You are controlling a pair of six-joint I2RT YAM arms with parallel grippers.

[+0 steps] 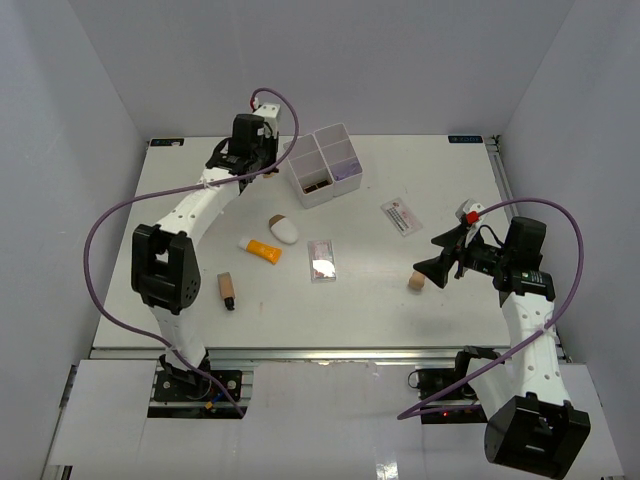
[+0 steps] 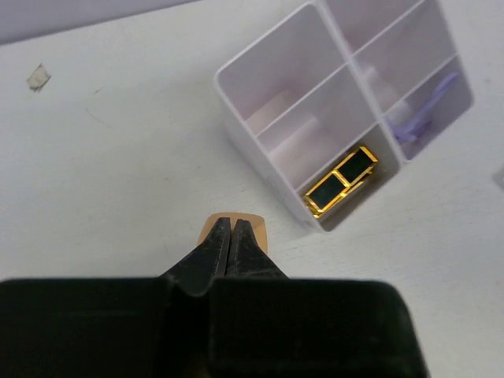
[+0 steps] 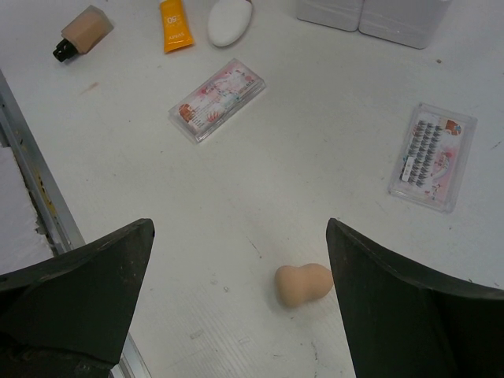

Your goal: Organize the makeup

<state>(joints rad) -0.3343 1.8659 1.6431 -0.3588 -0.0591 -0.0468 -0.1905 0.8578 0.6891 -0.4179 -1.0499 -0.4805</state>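
My left gripper (image 1: 272, 165) is shut on a tan object. It hovers beside the white six-compartment box (image 1: 325, 165). In the left wrist view its tips (image 2: 231, 227) hold the tan object (image 2: 256, 228) above the table. A black-gold lipstick (image 2: 341, 182) lies in the box's near compartment. My right gripper (image 1: 432, 262) is open, and a beige sponge (image 3: 304, 283) lies on the table between its fingers, near the right one. An orange tube (image 1: 262, 250), a tan bottle with a dark cap (image 1: 227, 290), a clear pink palette (image 1: 321, 260) and a white-red packet (image 1: 401, 216) lie loose.
A white oval piece with a brown end (image 1: 285, 231) lies next to the orange tube. One of the box's other compartments (image 2: 276, 87) holds a purple item; the rest look empty. A metal rail (image 3: 39, 189) runs along the table's near edge. Grey walls enclose the table on three sides.
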